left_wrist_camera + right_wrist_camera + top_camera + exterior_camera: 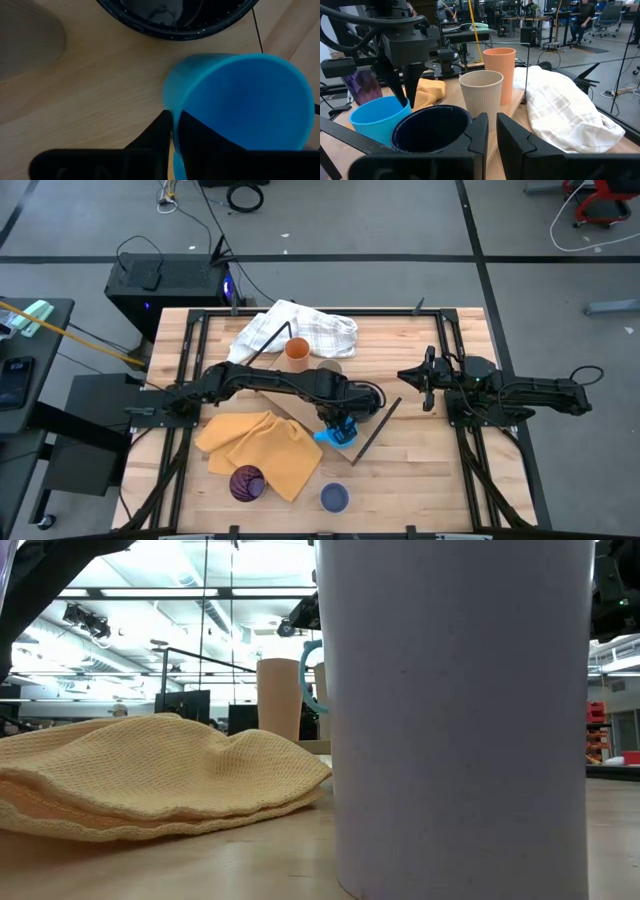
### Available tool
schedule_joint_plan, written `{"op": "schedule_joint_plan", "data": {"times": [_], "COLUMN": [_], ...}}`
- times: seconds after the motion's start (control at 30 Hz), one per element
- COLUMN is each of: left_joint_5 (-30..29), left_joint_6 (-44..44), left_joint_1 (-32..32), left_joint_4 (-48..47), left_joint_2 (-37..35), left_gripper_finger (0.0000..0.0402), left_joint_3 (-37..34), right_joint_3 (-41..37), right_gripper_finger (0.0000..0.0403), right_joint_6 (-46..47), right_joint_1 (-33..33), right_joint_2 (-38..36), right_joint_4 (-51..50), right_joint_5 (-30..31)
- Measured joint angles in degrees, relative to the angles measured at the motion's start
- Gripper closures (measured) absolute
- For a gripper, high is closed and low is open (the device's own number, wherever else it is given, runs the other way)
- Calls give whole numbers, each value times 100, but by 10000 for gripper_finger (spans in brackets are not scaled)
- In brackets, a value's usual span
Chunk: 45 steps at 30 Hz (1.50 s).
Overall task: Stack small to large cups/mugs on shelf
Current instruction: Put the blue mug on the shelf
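light-wood surface [420, 470]: left gripper [173, 131] jaws straddle bright blue mug [245, 100] rim, grip uncertain; release squarely, lift straight; right gripper [491, 131] jaws near-together, waiting.

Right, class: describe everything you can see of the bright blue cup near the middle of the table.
The bright blue cup is smooth, matte, plastic-looking, open at the top and seemingly empty. It stands upright on the wooden shelf on the table, near the centre, close beside a dark navy cup; whether they touch is unclear. The left gripper comes down over it, one finger inside the rim and one outside, straddling the wall. In the low view only its handle shows.
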Motion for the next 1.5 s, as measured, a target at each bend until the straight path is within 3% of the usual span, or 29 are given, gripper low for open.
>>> {"op": "schedule_joint_plan", "data": {"times": [0.7,1.23,1.5], "left_joint_5": [-15,-14,158], "left_joint_6": [36,125,134], "left_joint_1": [53,155,149], "left_joint_4": [44,113,286], "left_joint_2": [-15,-15,-17], "left_gripper_finger": [299,289,259], "left_joint_3": [4,7,9], "right_joint_3": [0,0,0], "right_gripper_finger": [357,357,357], "right_joint_6": [0,0,0], "right_joint_1": [-1,-2,0], "right_joint_2": [0,0,0], "right_joint_4": [0,0,0], "right_joint_5": [0,0,0]}}
